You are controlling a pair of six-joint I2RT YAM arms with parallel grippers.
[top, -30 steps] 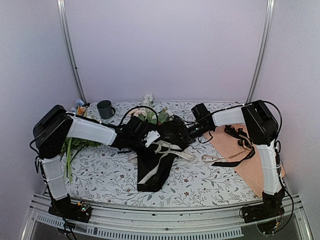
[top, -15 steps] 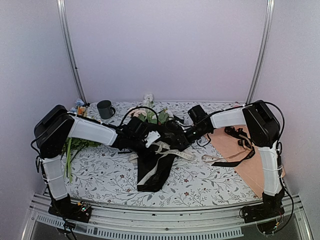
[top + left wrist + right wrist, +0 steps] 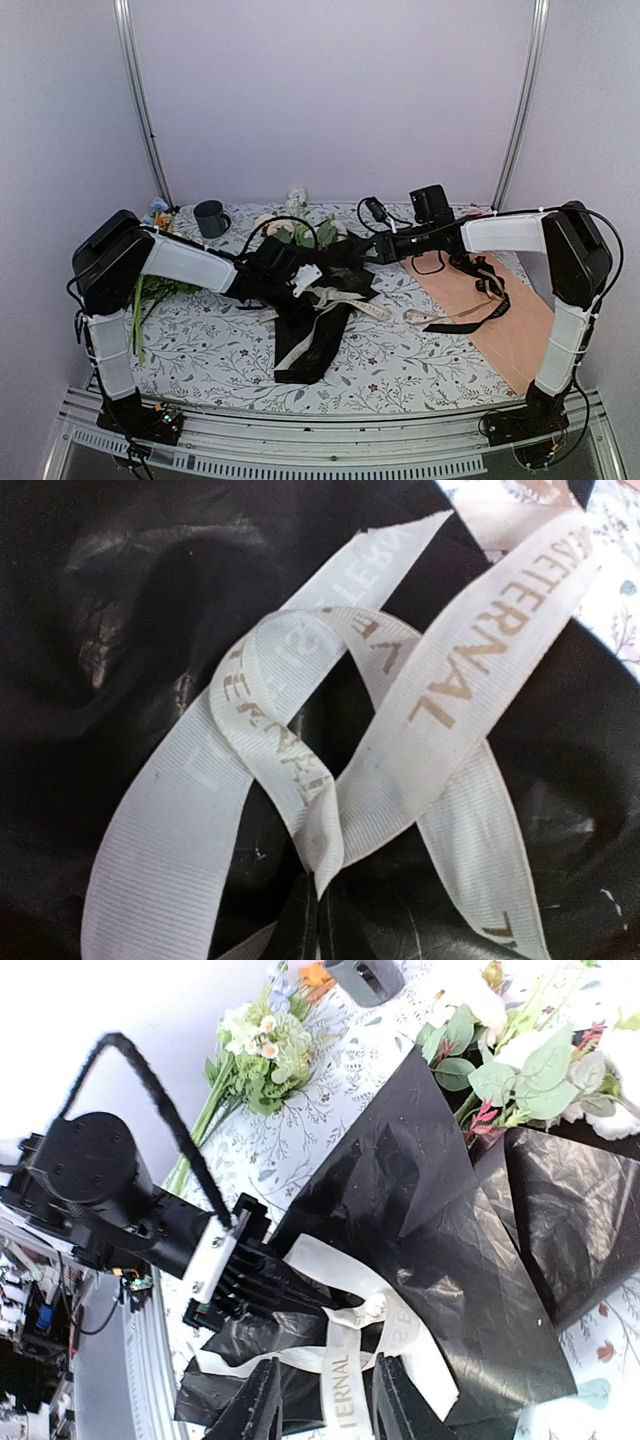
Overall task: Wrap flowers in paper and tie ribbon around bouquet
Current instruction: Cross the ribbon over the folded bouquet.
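Bouquet (image 3: 312, 320) lies mid-table on the floral cloth (image 3: 420, 370): a black paper (image 3: 480, 1260) cone with pink/white flowers (image 3: 520, 1070) sticking out the far end and the cream ribbon (image 3: 440, 700) looped across the paper. Left gripper (image 3: 315, 925) is fully closed, pinching the ribbon where the loops cross. Right gripper (image 3: 328, 1360) is part-open with nothing between its fingers, hovering near the bouquet's right side and looking down on the ribbon.

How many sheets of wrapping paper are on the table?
2. The black paper lies at the centre, around the flowers; the peach-tan sheet lies flat at the right edge. Others may be hidden beneath.
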